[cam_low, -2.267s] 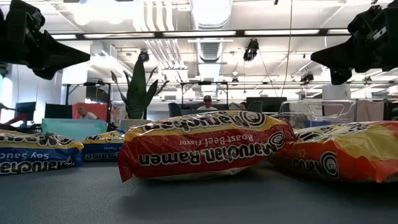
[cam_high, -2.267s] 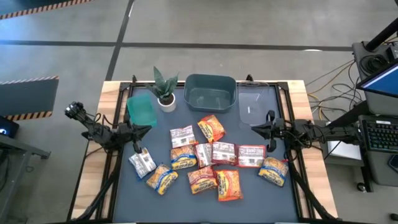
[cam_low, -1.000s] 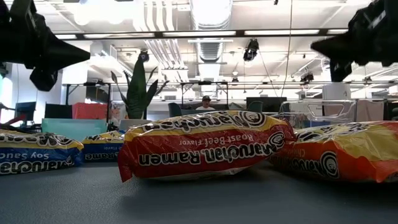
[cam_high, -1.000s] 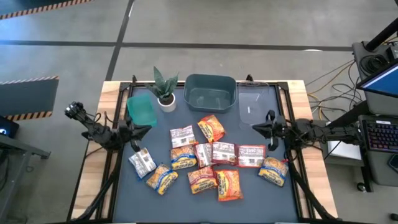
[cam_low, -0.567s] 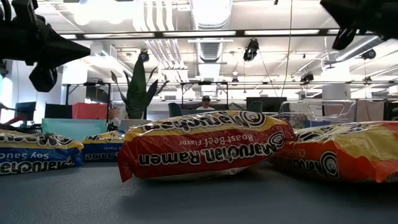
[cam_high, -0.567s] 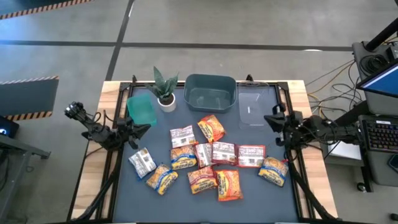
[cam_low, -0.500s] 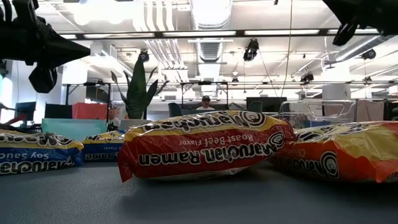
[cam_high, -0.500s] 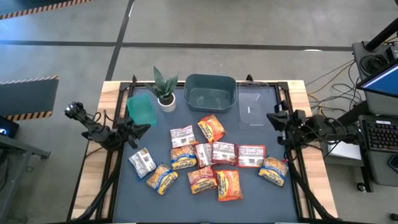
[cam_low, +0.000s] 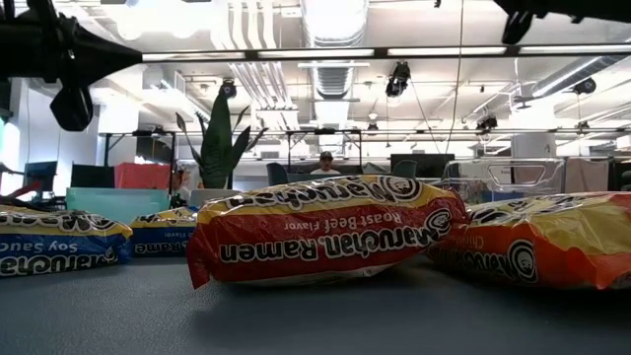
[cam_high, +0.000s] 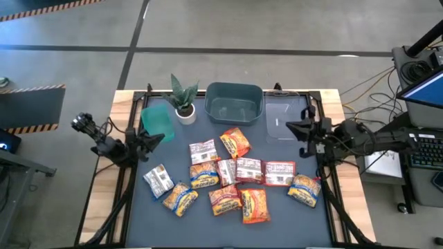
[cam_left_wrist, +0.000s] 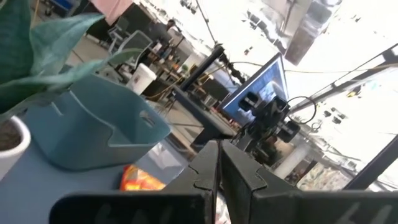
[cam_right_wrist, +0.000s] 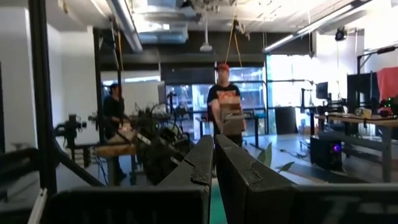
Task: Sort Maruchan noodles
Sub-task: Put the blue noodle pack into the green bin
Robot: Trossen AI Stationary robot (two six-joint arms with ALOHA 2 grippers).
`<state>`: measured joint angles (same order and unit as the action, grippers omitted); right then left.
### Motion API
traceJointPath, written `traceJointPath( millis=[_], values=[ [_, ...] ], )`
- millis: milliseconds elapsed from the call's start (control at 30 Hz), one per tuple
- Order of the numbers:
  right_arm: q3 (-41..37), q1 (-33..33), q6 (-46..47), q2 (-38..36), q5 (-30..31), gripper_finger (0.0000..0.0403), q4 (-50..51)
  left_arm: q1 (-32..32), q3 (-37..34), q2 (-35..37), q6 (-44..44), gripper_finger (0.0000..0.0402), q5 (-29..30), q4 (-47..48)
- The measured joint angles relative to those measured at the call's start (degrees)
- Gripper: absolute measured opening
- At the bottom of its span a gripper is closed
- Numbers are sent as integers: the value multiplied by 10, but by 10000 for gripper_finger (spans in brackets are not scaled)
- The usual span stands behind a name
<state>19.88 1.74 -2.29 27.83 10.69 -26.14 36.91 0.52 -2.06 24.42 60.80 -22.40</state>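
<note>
Maruchan noodles (cam_high: 235,176) lie loose in a scattered cluster on the dark table mat (cam_high: 277,214), just in front of the grey-blue bin (cam_high: 234,102); none sits in a container, so you should judge the sorting as not yet begun. Packets overlap at the cluster's middle (orange-yellow, red-and-white and silver-blue kinds are mixed). To the bin's left stand the potted plant (cam_high: 183,97) and a teal tray (cam_high: 158,121); to its right lies a clear tray (cam_high: 280,119).

Right gripper (cam_high: 292,126) hangs above the clear tray, beside the bin's right wall, jaws pressed together and empty. Left gripper (cam_high: 159,138) waits at the teal tray's near edge, left of the bin, jaws likewise together and empty.

Your next move calls for parting one pair of jaws and descending on an outlying packet. Overlapping neighbours may drag along; the plant crowds the left arm's reach toward the bin.
</note>
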Motion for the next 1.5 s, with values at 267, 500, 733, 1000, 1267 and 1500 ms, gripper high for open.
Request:
traceJointPath(
  millis=[267, 500, 733, 1000, 1267, 1500],
  values=[
    [47, 0, -21, 35, 0, 9, 56, 0, 7, -86, -6, 0, -22, -70],
    [40, 0, -30, 33, -1, 9, 65, 0, 102, -210, -43, 0, -25, -60],
    [41, 0, -40, 34, -1, 9, 86, 0, 225, -343, -30, 0, -31, 43],
    [59, 1, -50, 25, -6, 9, 83, 0, 414, -505, 20, 0, -53, 294],
    [55, 1, -61, 26, -6, 9, 83, 0, 560, -679, 52, 0, -132, 497],
    [58, 1, -78, 25, -6, 9, 83, 0, 623, -807, 78, 1, -160, 558]
  ],
)
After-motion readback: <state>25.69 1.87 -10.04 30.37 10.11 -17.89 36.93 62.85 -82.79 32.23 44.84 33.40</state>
